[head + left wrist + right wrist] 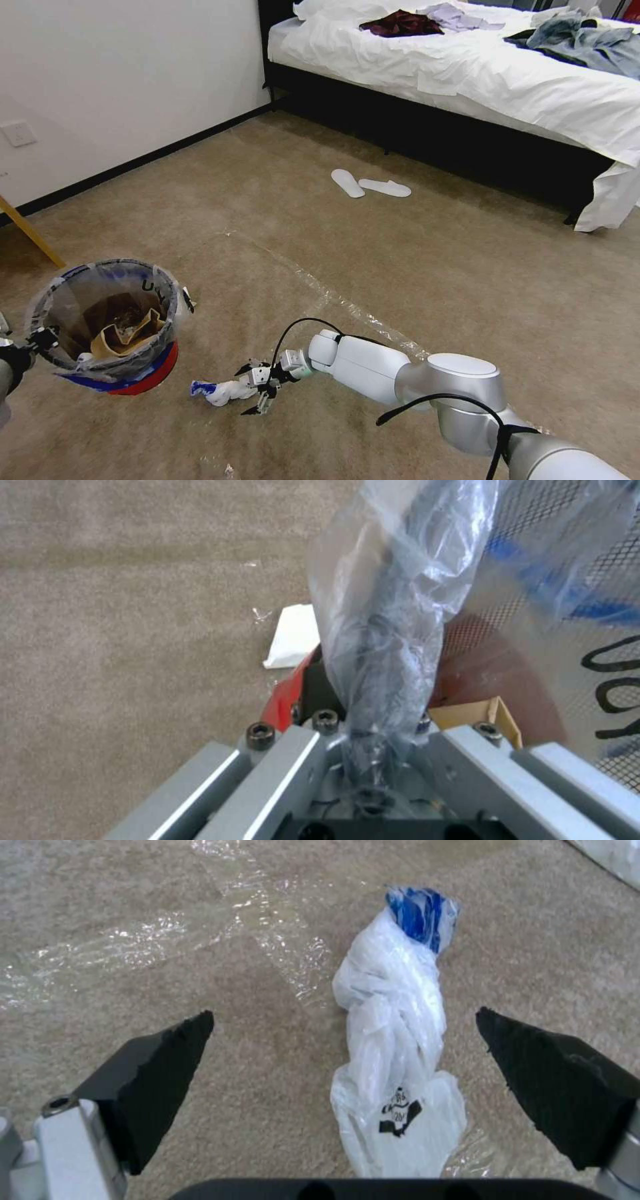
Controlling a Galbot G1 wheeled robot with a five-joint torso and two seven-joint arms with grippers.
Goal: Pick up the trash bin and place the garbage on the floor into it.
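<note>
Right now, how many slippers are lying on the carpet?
2. Both white slippers lie side by side on the carpet near the bed: one closer to the wall, the other beside it. More could be hidden under the bed.

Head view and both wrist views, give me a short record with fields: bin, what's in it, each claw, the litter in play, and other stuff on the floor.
bin: red bucket with blue band, clear bag liner, held off the carpet
bin contents: brown paper
left claw: shut on the bucket's lined rim
right claw: open, low over the carpet, fingers either side of the litter
litter: twisted white plastic bag with a blue end, lying on the carpet
tape: clear strip across the carpet
other: two white slippers near the bed
</note>
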